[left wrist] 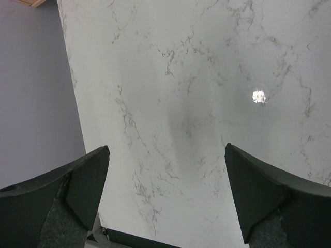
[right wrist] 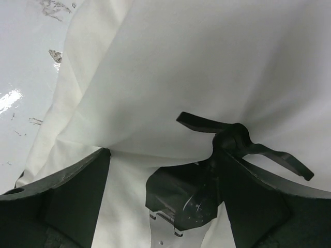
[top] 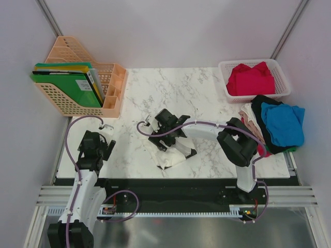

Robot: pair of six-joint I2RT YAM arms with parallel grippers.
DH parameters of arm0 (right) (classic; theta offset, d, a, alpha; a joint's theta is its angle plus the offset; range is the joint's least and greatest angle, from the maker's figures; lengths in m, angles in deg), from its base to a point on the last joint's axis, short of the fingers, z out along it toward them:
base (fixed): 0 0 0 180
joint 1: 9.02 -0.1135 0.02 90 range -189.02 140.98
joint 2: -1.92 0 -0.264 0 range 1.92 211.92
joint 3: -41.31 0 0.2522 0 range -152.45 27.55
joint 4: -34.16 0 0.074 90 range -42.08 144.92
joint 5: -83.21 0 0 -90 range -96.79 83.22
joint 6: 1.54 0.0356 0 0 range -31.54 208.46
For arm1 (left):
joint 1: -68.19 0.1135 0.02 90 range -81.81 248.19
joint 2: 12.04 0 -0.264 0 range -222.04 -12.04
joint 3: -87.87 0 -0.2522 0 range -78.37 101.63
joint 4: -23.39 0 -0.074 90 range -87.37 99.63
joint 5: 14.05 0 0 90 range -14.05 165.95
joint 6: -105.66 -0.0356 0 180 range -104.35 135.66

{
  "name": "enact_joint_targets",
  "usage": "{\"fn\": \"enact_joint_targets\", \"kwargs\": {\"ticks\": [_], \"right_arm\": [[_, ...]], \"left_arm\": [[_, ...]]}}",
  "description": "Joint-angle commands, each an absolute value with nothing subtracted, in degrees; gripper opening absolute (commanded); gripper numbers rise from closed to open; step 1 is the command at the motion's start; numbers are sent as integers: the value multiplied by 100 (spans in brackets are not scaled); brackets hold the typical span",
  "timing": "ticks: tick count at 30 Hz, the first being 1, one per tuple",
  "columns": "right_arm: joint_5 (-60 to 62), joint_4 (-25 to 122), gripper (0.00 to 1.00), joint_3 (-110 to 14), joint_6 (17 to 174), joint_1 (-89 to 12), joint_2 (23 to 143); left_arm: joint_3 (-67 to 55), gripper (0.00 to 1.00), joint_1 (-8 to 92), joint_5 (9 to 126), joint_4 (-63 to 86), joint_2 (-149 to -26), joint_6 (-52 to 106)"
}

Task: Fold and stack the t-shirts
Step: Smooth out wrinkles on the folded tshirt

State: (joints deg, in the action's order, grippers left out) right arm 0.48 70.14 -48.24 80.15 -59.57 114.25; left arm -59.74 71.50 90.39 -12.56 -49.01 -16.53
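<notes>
The big marble table [top: 207, 93] filled most of the top view. At its far left corner stood an orange rack [top: 62, 101] with green folders [top: 64, 85] inside it. At the far right corner sat a white basket [top: 281, 77], and a red t-shirt [top: 251, 80] lay crumpled in it.

Just near of the basket, at the right edge of the table, was a heap of shirts. A blue t-shirt [top: 282, 124] lay on top, with a black t-shirt [top: 264, 101] under it. A beige t-shirt [top: 249, 116] was touching them on the left.

The white t-shirt [top: 168, 157] lay bunched up in the middle of the table, toward the near edge. The right arm reached over from the right, and the right claw [top: 164, 135] was on top of this shirt. In the right wrist view the right claw [right wrist: 166, 155] had its two fingers spread wide apart and gripped nothing. The white t-shirt [right wrist: 207, 62] filled the space in front of them. A black mark [right wrist: 181, 199] showed on the cloth, and I could not tell what it was.

The left claw [top: 98, 144] was at the near left, well apart from the shirts. In its wrist view the left claw [left wrist: 166, 150] was wide open too, holding nothing, with only bare table under it
</notes>
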Motion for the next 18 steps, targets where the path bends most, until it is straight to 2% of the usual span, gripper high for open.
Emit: {"fn": "enact_joint_targets", "kwargs": {"ticks": [1, 5, 9, 12, 14, 16, 18], "right_arm": [[25, 7051, 90, -4829, 8178, -6018, 11118], [191, 7788, 91, -5628, 8038, -6079, 10486], [113, 8825, 93, -7192, 7660, -6079, 9861], [-221, 9177, 98, -7625, 7196, -6079, 9317], [-886, 9327, 98, -7442, 6668, -6079, 8939], [-1964, 9258, 98, -6688, 6431, -6044, 8202], [-2007, 9004, 98, -5742, 6175, -5476, 7282]], "left_arm": [[-5983, 100, 7171, 8931, -1014, -4799, -1599], [-5974, 100, 7180, 8879, -1040, -4764, -1616], [-5948, 100, 7171, 8800, -1067, -4746, -1607], [-5913, 100, 7180, 8633, -1111, -4615, -1607], [-5686, 100, 7180, 8266, -1330, -4536, -1616], [-5334, 100, 7180, 7914, -1767, -4517, -1555], [-4500, 100, 7188, 7369, -2111, -4718, -1415]]}}
